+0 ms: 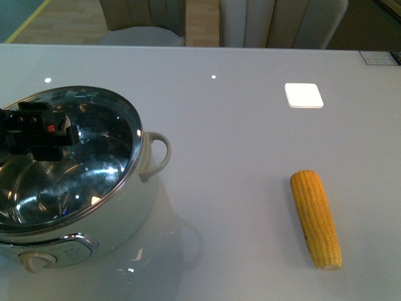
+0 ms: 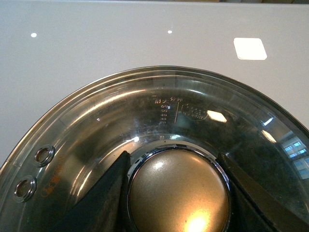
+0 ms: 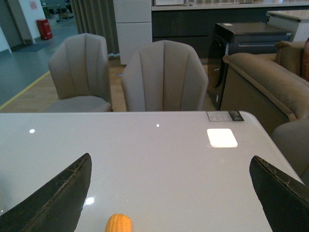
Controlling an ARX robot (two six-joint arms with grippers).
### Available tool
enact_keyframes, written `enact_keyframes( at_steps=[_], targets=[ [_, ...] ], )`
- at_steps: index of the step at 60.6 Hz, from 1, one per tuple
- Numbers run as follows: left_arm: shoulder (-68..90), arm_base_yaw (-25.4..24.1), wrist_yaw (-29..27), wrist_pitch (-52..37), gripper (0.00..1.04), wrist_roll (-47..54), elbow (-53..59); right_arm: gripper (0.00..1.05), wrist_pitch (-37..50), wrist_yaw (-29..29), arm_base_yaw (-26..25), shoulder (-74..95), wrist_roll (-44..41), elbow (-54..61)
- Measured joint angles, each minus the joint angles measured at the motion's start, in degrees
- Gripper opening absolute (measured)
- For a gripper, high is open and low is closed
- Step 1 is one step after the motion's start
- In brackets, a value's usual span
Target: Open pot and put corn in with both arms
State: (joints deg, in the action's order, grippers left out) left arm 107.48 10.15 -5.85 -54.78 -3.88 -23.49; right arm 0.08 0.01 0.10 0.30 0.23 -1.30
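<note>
Front-left on white tabletop (image 1: 238,125): pot (image 1: 135,207), white body, steel rim, glass lid (image 1: 94,157) sat on top, i.e. shut. White loop handle (image 1: 158,155) on side facing tabletop centre; beige dial (image 1: 36,261) on near side.

Directly over lid: left hand (image 1: 37,133), black, small red spot on it. Seen closer in left wrist view: left hand (image 2: 174,155) down at lid (image 2: 96,111), fingers (image 2: 104,203) one each side of bronze lid knob (image 2: 178,193), tight beside its chrome ring. Can't tell whether squeezing or just alongside. Two metal vent eyelets (image 2: 44,153) near lid edge.

Corn (image 1: 316,219) flat on tabletop, right side, well apart from pot, lengthwise approx near-to-far.

Right wrist view: right hand (image 3: 170,157) spread wide, holding nothing, dark fingers (image 3: 53,198) far apart above tabletop (image 3: 159,145). Corn (image 3: 118,223) tip just showing btwn them, closer to one finger.

Bright square reflection (image 1: 304,95) on far-right tabletop. Grey chairs (image 3: 164,77) beyond far edge.
</note>
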Motion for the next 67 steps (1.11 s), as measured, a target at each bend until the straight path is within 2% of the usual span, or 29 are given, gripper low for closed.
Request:
enact_keyframes(
  at_steps=[23,46,58,67],
  targets=[
    [-3.48,0.20,-0.24,3.85,0.45,0.61,0.02,0.96,0.00,0.00,0.00,0.00,0.00,0.00],
    [-15.43,-0.72,-0.11,14.14,0.45,0.04,-3.32,0.96,0.00,0.00,0.00,0.00,0.00,0.00],
    [-22.12,-4.96,2.64,17.75,0.45,-0.24,-6.60,0.96,0.00,0.02,0.00,0.00,0.00,0.00],
    [-25.05,-12.09,5.75,17.90,0.45,1.36,-7.28,0.96,0.00,0.02,0.00,0.00,0.00,0.00]
  ],
)
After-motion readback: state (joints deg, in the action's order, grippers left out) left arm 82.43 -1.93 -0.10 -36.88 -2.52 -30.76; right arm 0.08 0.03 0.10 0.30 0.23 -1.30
